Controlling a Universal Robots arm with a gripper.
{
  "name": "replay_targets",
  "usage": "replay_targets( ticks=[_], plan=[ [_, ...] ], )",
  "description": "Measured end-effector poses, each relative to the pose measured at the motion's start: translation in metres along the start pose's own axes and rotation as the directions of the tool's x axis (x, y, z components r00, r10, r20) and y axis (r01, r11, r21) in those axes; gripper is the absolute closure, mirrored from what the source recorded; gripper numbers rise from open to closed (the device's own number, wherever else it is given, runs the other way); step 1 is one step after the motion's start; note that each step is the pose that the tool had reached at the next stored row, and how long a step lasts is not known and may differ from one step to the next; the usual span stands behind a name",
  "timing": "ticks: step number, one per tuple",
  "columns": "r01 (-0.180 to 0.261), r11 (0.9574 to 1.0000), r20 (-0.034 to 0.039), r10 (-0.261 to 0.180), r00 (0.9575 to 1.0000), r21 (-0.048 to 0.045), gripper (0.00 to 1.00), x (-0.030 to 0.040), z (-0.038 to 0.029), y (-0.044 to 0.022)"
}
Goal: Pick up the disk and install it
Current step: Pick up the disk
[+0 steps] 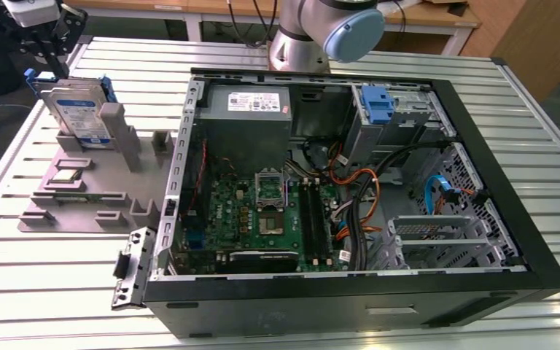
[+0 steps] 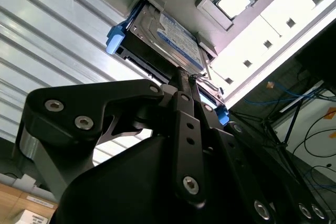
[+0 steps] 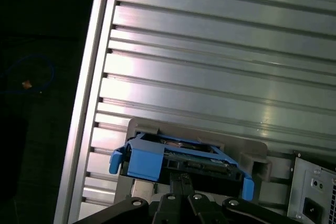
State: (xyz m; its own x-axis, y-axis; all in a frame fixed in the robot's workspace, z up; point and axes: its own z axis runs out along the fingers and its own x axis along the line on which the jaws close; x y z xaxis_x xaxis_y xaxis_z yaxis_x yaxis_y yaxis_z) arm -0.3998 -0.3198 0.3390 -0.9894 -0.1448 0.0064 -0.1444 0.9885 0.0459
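On grey stand [image 1: 85, 208], 1 disk [image 1: 74, 113] upright, 1 claw [image 2: 185, 80] @ edge

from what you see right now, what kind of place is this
Probably a robotics lab bench for computer assembly: an open computer case lies on a slatted metal table, a grey fixture holds the disk upright, and a robot arm stands behind the case.

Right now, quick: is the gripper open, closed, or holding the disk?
Gripper: fingers closed together with nothing between them, tips right at the edge of the disk, which stands in the grey holder; contact cannot be told.
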Motion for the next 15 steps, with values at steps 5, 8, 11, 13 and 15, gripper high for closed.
replay_targets(
  ticks=[5,8,11,13,15],
  plan=[
    [0.002,1.0,0.0,-0.002,1.0,0.0,0.89,0.0,0.0,0.0],
    [0.015,0.9999,-0.0005,-0.015,0.9999,0.0001,0.89,0.0,0.0001,0.0],
    [0.032,0.9995,-0.0013,-0.032,0.9995,0.0002,0.89,0.0,0.0,0.0],
    [0.044,0.999,-0.0019,-0.044,0.999,0.0002,0.89,0.0,0.0,0.0],
    [0.054,0.9986,-0.0024,-0.054,0.9986,0.0003,0.89,0.0,0.0,0.0]
  ],
)
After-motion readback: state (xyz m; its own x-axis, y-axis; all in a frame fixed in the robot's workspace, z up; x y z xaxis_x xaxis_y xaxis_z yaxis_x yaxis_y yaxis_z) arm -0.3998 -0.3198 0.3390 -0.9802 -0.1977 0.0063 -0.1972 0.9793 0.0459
